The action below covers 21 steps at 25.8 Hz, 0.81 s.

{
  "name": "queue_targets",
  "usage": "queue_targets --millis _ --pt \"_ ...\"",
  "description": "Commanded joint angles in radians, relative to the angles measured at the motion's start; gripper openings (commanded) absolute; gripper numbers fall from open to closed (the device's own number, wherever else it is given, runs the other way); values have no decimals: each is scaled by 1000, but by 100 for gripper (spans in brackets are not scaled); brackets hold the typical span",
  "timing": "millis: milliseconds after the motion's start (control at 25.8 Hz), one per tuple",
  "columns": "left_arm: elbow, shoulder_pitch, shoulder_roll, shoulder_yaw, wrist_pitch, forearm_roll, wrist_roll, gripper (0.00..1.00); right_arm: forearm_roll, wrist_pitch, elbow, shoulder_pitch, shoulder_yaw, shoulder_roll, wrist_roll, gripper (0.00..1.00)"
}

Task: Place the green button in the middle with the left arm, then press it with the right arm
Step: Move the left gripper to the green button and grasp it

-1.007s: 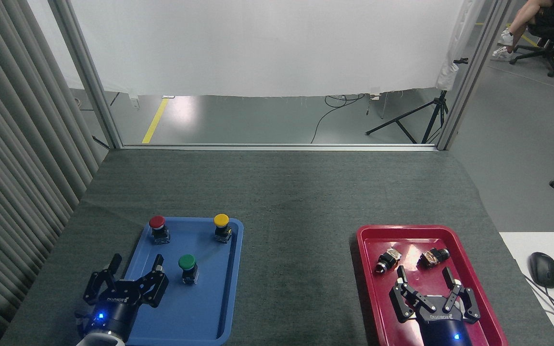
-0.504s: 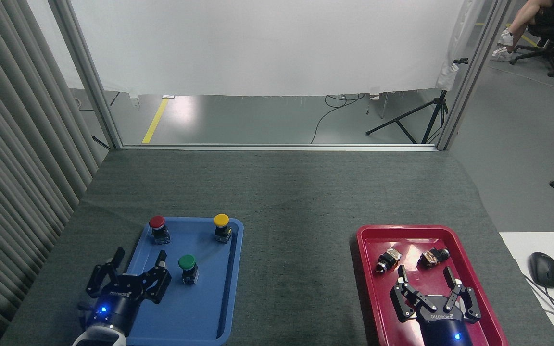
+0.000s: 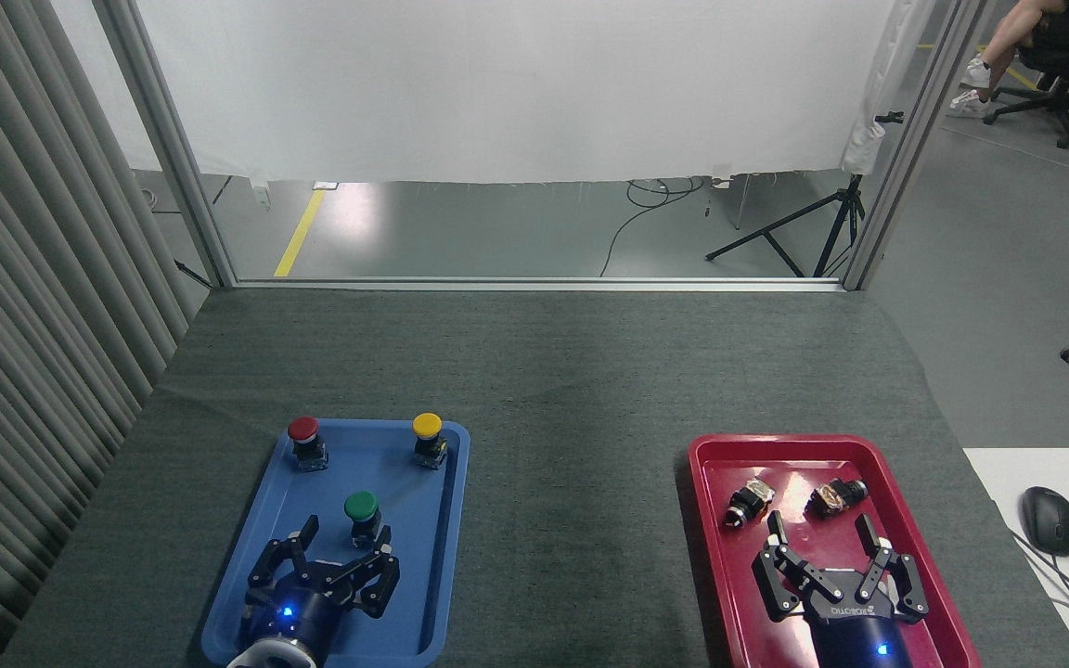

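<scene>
Swinging my left arm [image 3: 341, 555] in just below the green button [image 3: 362, 515], jaws wide, I'm nearing the grasp.

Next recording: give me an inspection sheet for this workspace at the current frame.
Surface: grey cloth table; the middle bare.
Job's things: green button upright in blue tray, with red button and yellow button.
Clutter: two small parts in red tray.
Grippers: left gripper open, just short of the green button; right gripper open over the red tray.
Cables: floor cable; mouse wires.
Surroundings: curtain, tripod, seated person.
</scene>
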Motion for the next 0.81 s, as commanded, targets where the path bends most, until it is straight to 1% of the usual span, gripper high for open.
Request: queue_targets --millis 0,271,426,581,620,697,736,775 --pt "85 -35 -41 -2 -2 -1 -2 92 0 -1 0 0 0 0 0 99" --pt "225 -117 -59 -3 4 -1 10 91 -2 1 -5 -2 0 2 0 99" --pt "308 -153 -62 -2 9 3 30 77 -3 6 -5 0 2 -3 3 99" --pt "325 -167 -62 1 32 5 50 66 -2 4 -8 1 3 2 5 99" --pt "329 -170 -62 1 35 5 53 61 -2 1 -14 3 3 3 6 99" --pt "323 -170 -58 0 19 3 56 41 0 6 -8 -3 0 5 8 99" --pt "319 -167 -56 -2 13 3 64 32 -3 6 -6 -8 0 2 8 99" --pt "314 -163 -53 -2 -7 2 73 21 -3 6 -6 -9 -2 3 8 99"
